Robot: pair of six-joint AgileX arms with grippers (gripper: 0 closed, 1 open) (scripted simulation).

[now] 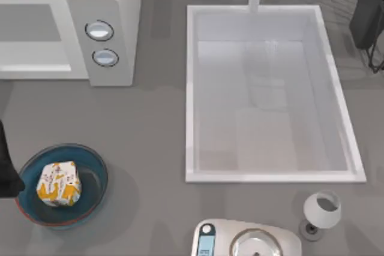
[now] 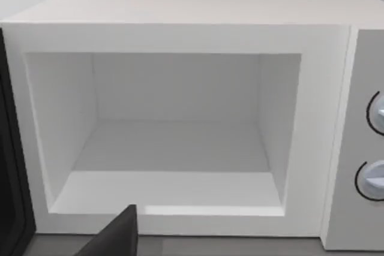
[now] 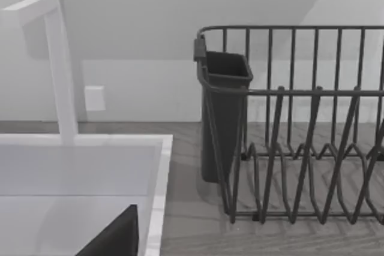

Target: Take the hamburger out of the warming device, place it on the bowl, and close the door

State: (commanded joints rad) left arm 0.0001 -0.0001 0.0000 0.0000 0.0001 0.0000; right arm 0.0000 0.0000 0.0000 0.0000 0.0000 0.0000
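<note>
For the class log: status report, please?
Left pincer faces warming device, cavity empty. Hamburger sits in bowl. Door not yet shut. Right arm parked by dish rack.

The warming device (image 1: 66, 25) stood at the table's far left, its front cavity (image 2: 174, 142) open and bare inside, with room to reach in. A dark edge, perhaps the door (image 2: 9, 166), stood at one side of the opening. A wide stretch of grey table (image 1: 150, 136) lay free between the device and the bowl (image 1: 96, 166) at the near left, which held the hamburger (image 1: 59, 183). The sink (image 1: 270, 94) took up the middle right. A scale (image 1: 246, 239) and white cup (image 1: 321, 211) crowded the near edge, and a dish rack (image 3: 300, 148) stood at far right.
</note>
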